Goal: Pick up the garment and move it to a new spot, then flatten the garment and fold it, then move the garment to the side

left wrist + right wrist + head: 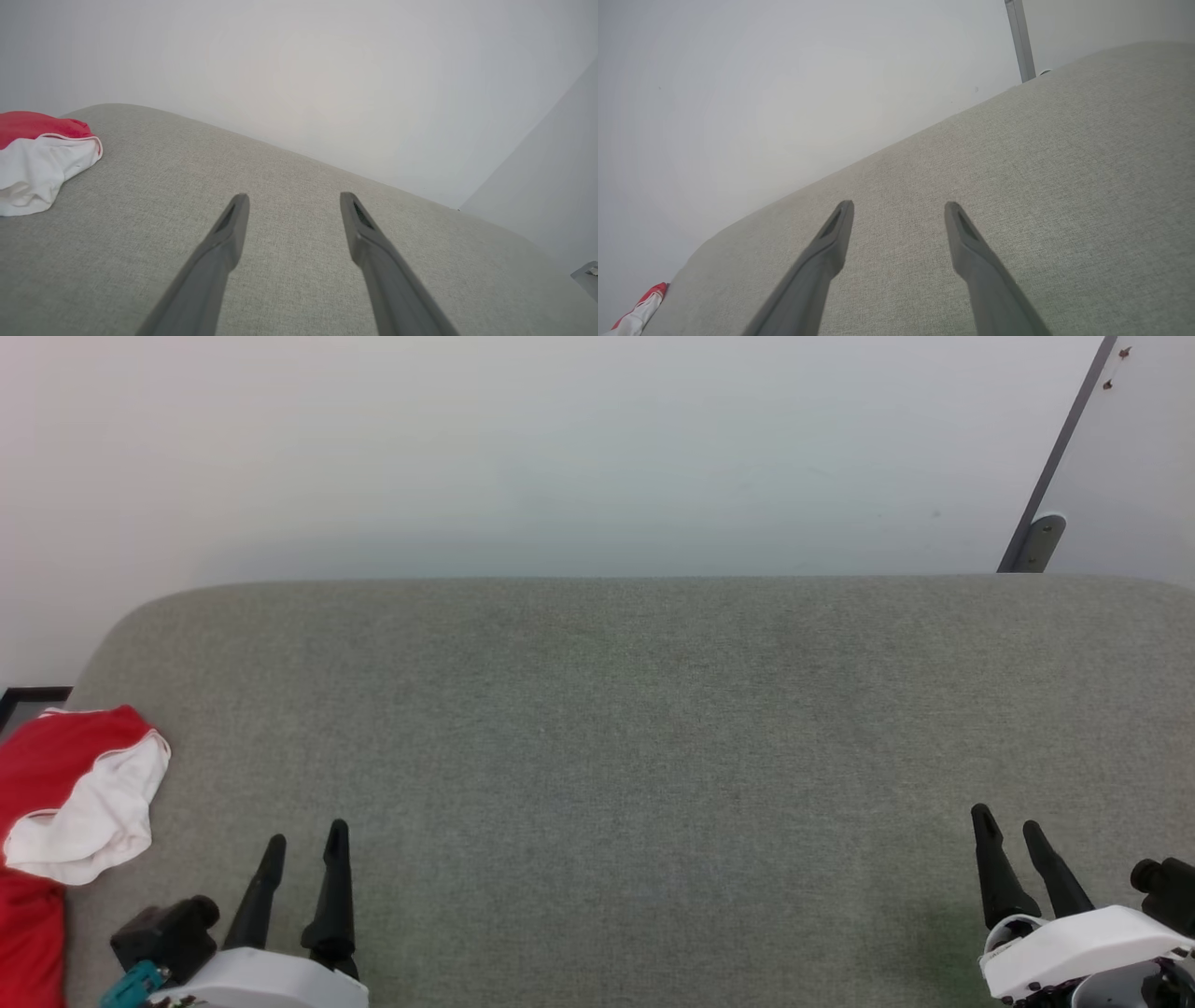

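The garment [56, 775] lies bunched at the far left edge of the grey fabric surface [635, 728], red with a white panel folded over on top, and it runs out of the head view at the left and bottom. It also appears in the left wrist view as the garment [37, 158] at the left edge, and as a small corner of the garment [640, 308] in the right wrist view. My left gripper [306, 833] [294, 196] is open and empty, well above the surface just right of the garment and not touching it. My right gripper [1005, 816] [899, 204] is open and empty at the far right.
A pale wall rises right behind the surface's rounded back edge. A grey slanted bar with a bracket [1041, 537] stands at the back right. A dark frame edge [28, 695] shows beyond the surface's left side. Bare grey fabric stretches between the two grippers.
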### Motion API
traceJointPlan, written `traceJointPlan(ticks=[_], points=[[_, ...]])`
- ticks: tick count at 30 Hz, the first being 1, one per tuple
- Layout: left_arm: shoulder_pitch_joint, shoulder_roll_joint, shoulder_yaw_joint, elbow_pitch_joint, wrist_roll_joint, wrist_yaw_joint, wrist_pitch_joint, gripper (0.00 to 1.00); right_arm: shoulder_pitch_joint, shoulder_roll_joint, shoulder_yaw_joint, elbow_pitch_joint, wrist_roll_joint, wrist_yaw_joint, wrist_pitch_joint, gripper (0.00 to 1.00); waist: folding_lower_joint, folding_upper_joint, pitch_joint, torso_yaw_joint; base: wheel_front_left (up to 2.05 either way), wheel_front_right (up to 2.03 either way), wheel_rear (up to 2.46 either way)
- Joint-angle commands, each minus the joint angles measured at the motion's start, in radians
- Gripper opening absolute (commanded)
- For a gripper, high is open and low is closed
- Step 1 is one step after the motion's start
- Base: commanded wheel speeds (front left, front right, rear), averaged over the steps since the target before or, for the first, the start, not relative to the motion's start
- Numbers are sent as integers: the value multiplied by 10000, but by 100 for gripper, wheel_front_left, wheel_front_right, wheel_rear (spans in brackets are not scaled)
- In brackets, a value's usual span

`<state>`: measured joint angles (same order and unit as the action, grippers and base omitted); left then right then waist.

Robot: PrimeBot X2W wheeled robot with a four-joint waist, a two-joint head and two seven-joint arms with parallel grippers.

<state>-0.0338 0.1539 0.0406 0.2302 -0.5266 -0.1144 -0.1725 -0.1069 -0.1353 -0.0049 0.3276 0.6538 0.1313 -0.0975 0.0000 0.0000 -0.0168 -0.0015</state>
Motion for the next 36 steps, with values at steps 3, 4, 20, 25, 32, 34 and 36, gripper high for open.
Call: traceJointPlan(ticks=[3, 4, 20, 25, 32, 34, 36], points=[[5, 54, 40, -129, 490, -89, -150, 100, -3, -87, -23, -116, -390, -7, -138, 100, 0, 0, -6, -8, 0, 0, 0], [10, 57, 43, -131, 582, -98, -172, 100, -2, -93, -18, -123, -440, -7, -167, 100, 0, 0, -9, -8, 0, 0, 0], [101, 112, 36, -106, 1804, -170, -518, 100, -22, -205, 56, -124, -1530, -8, -396, 100, 0, 0, -64, 3, 0, 0, 0], [119, 167, 25, -43, 2143, -162, -619, 100, -44, -223, 107, -102, -1847, -9, -489, 100, 0, 0, -81, -1, 0, 0, 0], [104, 241, -14, 2, 2646, -171, -755, 100, -51, -257, 171, -104, -2277, -9, -617, 100, 0, 0, -109, -13, 0, 0, 0], [103, 246, -25, 9, 2718, -171, -769, 100, -49, -262, 178, -103, -2330, -9, -635, 100, 0, 0, -114, -15, 0, 0, 0], [110, 268, -50, 21, 2815, -172, -796, 100, -46, -264, 201, -112, -2455, -9, -675, 100, 0, 0, -123, -21, 0, 0, 0]])
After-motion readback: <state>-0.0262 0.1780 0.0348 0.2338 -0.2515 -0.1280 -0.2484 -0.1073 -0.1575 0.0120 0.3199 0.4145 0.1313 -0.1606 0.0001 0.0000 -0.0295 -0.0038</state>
